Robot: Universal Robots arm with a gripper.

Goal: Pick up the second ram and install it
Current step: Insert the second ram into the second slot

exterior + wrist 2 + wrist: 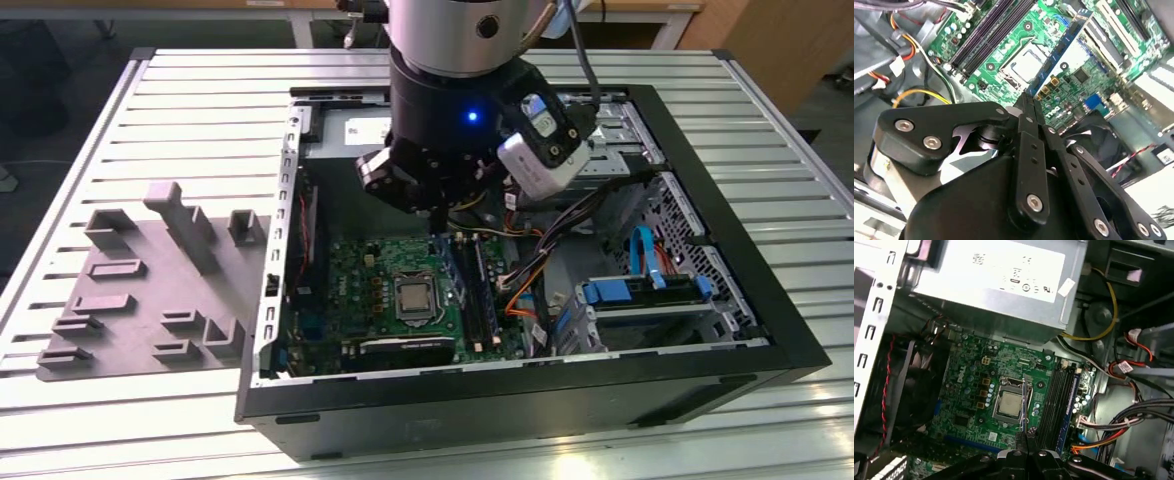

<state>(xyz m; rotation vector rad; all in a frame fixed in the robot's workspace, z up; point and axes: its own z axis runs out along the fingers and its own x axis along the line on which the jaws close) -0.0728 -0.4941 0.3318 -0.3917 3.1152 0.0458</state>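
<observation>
One tool (435, 212) hangs from the arm inside the open computer case (534, 402). Its black fingers (1030, 145) are pressed together, pinching one end of the second ram (1064, 46). The blue stick juts straight out from the fingertips toward the green motherboard (358, 290). It is held in the air and is not seated in any slot.

In the first wrist view the stick shows edge-on as a thin pale line (1024, 405). That line crosses the side of the processor socket (1008, 406) nearest the long black slots (1056, 405). In the second wrist view its flat blue face lies across the board just beside the socket, on the side away from the slots.

What looks like another blue stick (1073, 402) stands in the slot farthest from the socket, though only its edge shows.

Farther out, the grey power-supply box (994, 270) sits at the far end of the case. A black fan (914, 390) is on the exterior view's left wall. Orange and yellow cables (534, 285) and a blue drive bracket (627, 292) fill the exterior view's right side.

The case rests on a slatted metal table (200, 100). A grey fixture tray (147, 290) lies just beside it on the exterior view's left.
</observation>
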